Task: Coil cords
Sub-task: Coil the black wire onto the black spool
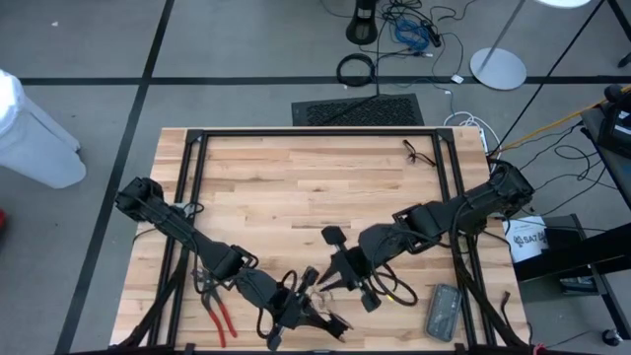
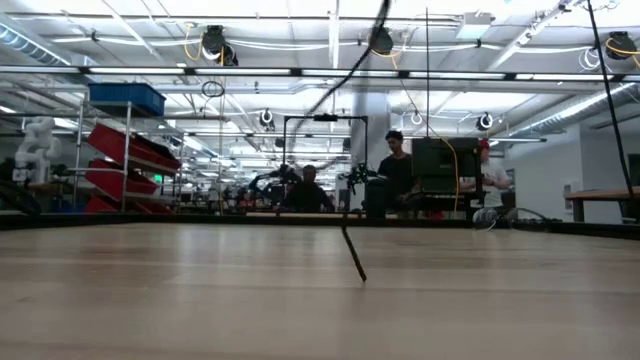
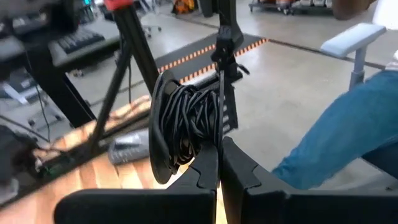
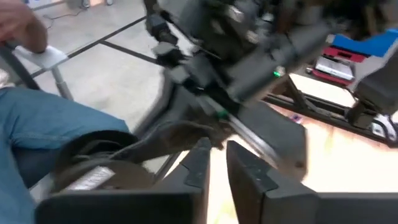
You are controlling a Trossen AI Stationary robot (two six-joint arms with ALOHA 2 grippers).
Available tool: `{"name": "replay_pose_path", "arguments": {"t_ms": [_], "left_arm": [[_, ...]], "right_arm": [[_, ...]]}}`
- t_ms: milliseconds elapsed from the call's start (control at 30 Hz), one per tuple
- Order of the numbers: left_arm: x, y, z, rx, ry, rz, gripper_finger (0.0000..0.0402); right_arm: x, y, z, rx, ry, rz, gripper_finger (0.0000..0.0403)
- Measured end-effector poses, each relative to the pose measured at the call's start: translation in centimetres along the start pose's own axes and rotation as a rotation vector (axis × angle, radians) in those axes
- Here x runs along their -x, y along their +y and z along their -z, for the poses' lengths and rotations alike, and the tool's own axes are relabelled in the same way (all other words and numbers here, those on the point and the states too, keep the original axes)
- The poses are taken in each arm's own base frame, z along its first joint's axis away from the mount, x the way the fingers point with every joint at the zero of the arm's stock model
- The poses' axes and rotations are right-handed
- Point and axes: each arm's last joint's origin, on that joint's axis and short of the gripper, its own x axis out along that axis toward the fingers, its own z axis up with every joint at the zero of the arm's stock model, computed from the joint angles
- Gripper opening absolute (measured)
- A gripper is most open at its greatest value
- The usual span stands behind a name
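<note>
The cord (image 3: 186,124) is thin and black, wound in a thick bundle around a dark round puck (image 3: 158,134). It hangs above the table's near middle, between my two grippers. My left gripper (image 3: 219,171) is shut just below the bundle, with one strand (image 3: 221,93) running straight up from its fingertips. In the high view my left gripper (image 1: 311,299) comes in from the near left. My right gripper (image 1: 332,278) comes from the right. In its wrist view the right gripper (image 4: 217,163) shows a narrow gap with nothing plain between the fingers. My left gripper pinches one strand of the cord (image 3: 219,144) between its two fingertips, right beside the wound bundle. The fingers come nearly level from the table's left. The strand runs up from them, drawn straight, and the bundle and puck hang clear of the table.
Red-handled pliers (image 1: 219,314) lie near the left front edge. A grey flat case (image 1: 443,311) lies at the front right. A thin dark wire (image 1: 419,153) lies at the far right. A black frame (image 1: 315,132) borders the table. A person in blue jeans (image 3: 336,137) sits beyond the near edge.
</note>
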Motion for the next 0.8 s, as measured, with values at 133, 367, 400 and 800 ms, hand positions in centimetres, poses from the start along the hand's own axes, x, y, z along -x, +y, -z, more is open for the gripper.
{"name": "replay_pose_path", "arguments": {"t_ms": [133, 367, 400, 800], "left_arm": [[0.0, 0.1, -0.4, -0.024, -0.044, -0.009, 0.0002], [0.1, -0.3, -0.8, -0.049, -0.068, -0.007, 0.0002], [0.1, -0.4, -0.8, -0.053, -0.066, -0.010, 0.0002], [1.8, -0.2, -1.4, 0.017, 0.010, -0.196, 0.0002]], "right_arm": [[0.1, -0.9, 0.1, -0.035, 0.008, -0.061, 0.0076], [1.6, -0.7, 0.6, -0.088, 0.097, -0.091, 0.0121], [2.1, -0.6, 0.6, -0.107, 0.110, -0.086, 0.0124], [3.8, 6.1, 4.7, -0.208, 0.252, 0.320, 0.0119]]}}
